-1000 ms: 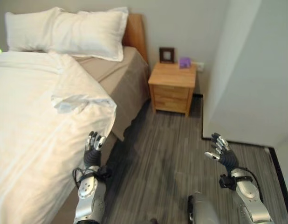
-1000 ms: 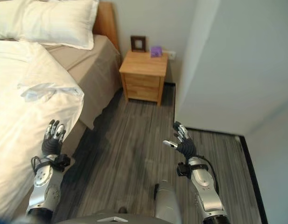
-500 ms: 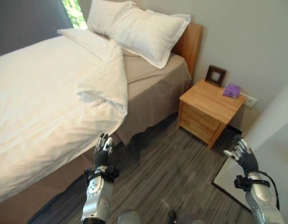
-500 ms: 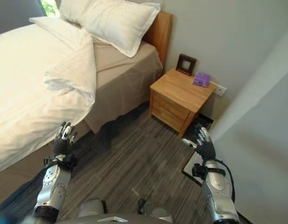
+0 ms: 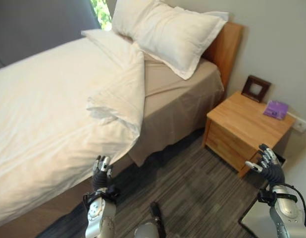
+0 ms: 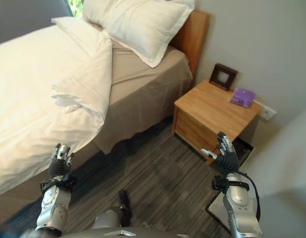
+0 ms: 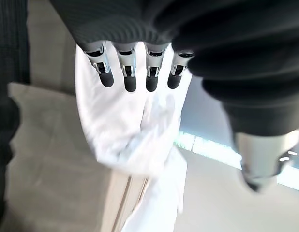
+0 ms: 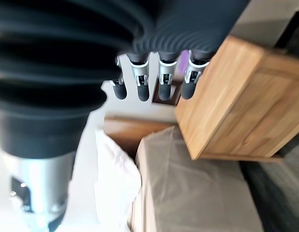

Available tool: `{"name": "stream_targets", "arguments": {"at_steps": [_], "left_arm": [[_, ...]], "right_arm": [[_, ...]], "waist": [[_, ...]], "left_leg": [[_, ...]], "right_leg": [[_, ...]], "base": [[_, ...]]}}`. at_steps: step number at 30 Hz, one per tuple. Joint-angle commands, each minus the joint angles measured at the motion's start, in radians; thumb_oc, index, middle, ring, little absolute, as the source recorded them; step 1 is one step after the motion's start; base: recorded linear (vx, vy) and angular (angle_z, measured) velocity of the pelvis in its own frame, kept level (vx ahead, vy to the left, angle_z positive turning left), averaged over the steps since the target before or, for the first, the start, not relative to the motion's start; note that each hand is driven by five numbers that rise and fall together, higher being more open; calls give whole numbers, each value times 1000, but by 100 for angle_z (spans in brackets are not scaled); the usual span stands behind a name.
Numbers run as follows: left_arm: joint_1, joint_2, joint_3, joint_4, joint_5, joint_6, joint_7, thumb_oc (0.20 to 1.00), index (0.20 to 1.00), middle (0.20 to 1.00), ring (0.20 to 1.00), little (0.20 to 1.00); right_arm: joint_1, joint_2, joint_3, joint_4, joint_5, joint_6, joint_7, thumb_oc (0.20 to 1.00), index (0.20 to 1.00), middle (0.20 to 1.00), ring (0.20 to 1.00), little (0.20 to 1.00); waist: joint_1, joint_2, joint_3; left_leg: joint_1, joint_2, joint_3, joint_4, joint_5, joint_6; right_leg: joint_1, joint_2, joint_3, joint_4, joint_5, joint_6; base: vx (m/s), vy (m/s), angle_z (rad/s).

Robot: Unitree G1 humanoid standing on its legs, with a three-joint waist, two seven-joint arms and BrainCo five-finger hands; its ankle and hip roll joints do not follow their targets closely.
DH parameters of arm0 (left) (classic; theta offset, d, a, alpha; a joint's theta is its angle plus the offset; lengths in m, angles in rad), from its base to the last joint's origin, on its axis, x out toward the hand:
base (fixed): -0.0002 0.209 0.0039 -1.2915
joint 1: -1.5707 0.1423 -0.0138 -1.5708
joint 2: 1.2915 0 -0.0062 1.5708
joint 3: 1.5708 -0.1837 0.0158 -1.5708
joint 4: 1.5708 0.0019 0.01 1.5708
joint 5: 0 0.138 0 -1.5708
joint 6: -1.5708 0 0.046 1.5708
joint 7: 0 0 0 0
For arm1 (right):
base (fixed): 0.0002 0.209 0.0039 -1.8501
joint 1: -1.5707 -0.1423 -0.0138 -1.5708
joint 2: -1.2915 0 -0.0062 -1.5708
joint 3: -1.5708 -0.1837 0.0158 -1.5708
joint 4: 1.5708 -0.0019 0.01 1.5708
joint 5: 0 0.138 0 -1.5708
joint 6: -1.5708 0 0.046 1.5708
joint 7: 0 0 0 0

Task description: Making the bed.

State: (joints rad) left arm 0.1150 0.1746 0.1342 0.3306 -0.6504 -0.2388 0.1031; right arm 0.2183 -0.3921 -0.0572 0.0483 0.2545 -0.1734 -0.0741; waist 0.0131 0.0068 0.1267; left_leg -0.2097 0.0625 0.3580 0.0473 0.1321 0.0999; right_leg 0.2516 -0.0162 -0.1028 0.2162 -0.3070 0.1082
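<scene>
The bed has a white duvet (image 5: pixel 49 114) lying rumpled, its upper corner (image 5: pixel 121 106) folded back off the tan sheet (image 5: pixel 173 99). Two white pillows (image 5: pixel 163 29) rest against the wooden headboard (image 5: pixel 227 44). My left hand (image 5: pixel 100 173) is raised near the bed's side, just below the hanging duvet edge (image 7: pixel 135 140), its fingers (image 7: pixel 127 72) straight and holding nothing. My right hand (image 5: pixel 267 166) hovers open in front of the wooden nightstand (image 5: pixel 242 126), apart from it, with its fingers (image 8: pixel 164 77) straight.
A dark picture frame (image 5: pixel 255 88) and a small purple box (image 5: pixel 276 109) stand on the nightstand. A wall socket (image 5: pixel 300 124) sits behind it. Grey striped floor (image 5: pixel 192 193) stretches between the bed and the nightstand.
The whole picture has shifted, so the camera has moved: bed and nightstand now show nearer and more to the right. Both hands stay raised and open.
</scene>
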Motion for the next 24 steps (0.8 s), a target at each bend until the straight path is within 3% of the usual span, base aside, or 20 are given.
{"name": "stream_targets", "arguments": {"at_steps": [1,3,4,5,6,9,10,11,13,16,20,24], "left_arm": [[-31,123,19,-83,53,-57,1,1000,1000,1000,1000,1000],[-28,140,15,-94,66,-51,-4,1000,1000,1000,1000,1000],[-41,157,10,-95,76,-51,-2,1000,1000,1000,1000,1000],[-42,157,10,-94,76,-51,-2,1000,1000,1000,1000,1000],[-48,165,10,-111,71,-51,-11,1000,1000,1000,1000,1000],[-49,165,1,-109,62,-45,-29,1000,1000,1000,1000,1000],[-48,165,-6,-104,63,-44,-38,1000,1000,1000,1000,1000],[-53,168,-21,-104,71,-46,-44,1000,1000,1000,1000,1000],[-72,176,-42,-109,94,-52,-47,1000,1000,1000,1000,1000],[-48,182,-68,-172,126,-40,-80,1000,1000,1000,1000,1000],[-27,210,-39,-217,122,-38,-94,1000,1000,1000,1000,1000],[-64,230,22,-194,137,-43,-2,1000,1000,1000,1000,1000]], "right_arm": [[-44,40,13,-99,-16,-67,30,1000,1000,1000,1000,1000],[-49,42,26,-99,-23,-67,39,1000,1000,1000,1000,1000],[-46,55,28,-100,-17,-64,36,1000,1000,1000,1000,1000],[-47,54,28,-100,-17,-64,36,1000,1000,1000,1000,1000],[-31,66,26,-101,6,-59,49,1000,1000,1000,1000,1000],[-15,61,18,-101,-2,-53,59,1000,1000,1000,1000,1000],[-5,57,10,-101,-4,-51,63,1000,1000,1000,1000,1000],[10,55,7,-109,1,-52,65,1000,1000,1000,1000,1000],[20,53,2,-122,8,-60,73,1000,1000,1000,1000,1000],[22,25,15,-117,4,-53,103,1000,1000,1000,1000,1000],[-21,-23,3,-107,2,-51,118,1000,1000,1000,1000,1000],[-28,-31,5,-92,13,-44,113,1000,1000,1000,1000,1000]], "waist": [[1,-79,-3],[-15,-60,30],[-46,-39,56],[-44,-36,55],[-68,-35,68],[-92,-32,72],[-110,-36,74],[-132,-46,67],[-144,-53,54],[-119,-68,34],[-91,-56,10],[-89,-42,1]], "left_leg": [[49,53,34,28,-4,-123],[127,35,21,2,-37,-95],[206,26,-15,-32,-65,-82],[205,30,-13,-34,-62,-83],[269,11,-37,-61,-86,-85],[293,2,-78,-64,-103,-92],[311,-8,-107,-69,-113,-99],[336,-17,-155,-93,-122,-116],[337,-15,-201,-109,-120,-126],[327,-4,-279,-101,-119,-137],[312,15,-323,-117,-79,-162],[307,27,-348,-128,-63,-178]], "right_leg": [[-105,-213,33,216,452,78],[-212,-205,56,383,511,72],[-325,-179,71,440,486,58],[-328,-175,71,438,490,56],[-387,-201,29,363,457,46],[-410,-175,19,260,435,46],[-416,-143,62,171,419,49],[-395,-107,145,-18,403,69],[-387,-97,237,-118,406,89],[-315,-99,220,-163,386,75],[-254,-78,178,-229,373,43],[-234,-64,154,-236,354,23]], "base": [[187,222,-67],[407,323,-23],[392,223,27],[579,197,50],[410,58,72],[345,-10,65],[368,-93,109],[466,-136,112],[343,-157,138],[183,-285,182],[83,-191,56],[49,-77,9]]}}
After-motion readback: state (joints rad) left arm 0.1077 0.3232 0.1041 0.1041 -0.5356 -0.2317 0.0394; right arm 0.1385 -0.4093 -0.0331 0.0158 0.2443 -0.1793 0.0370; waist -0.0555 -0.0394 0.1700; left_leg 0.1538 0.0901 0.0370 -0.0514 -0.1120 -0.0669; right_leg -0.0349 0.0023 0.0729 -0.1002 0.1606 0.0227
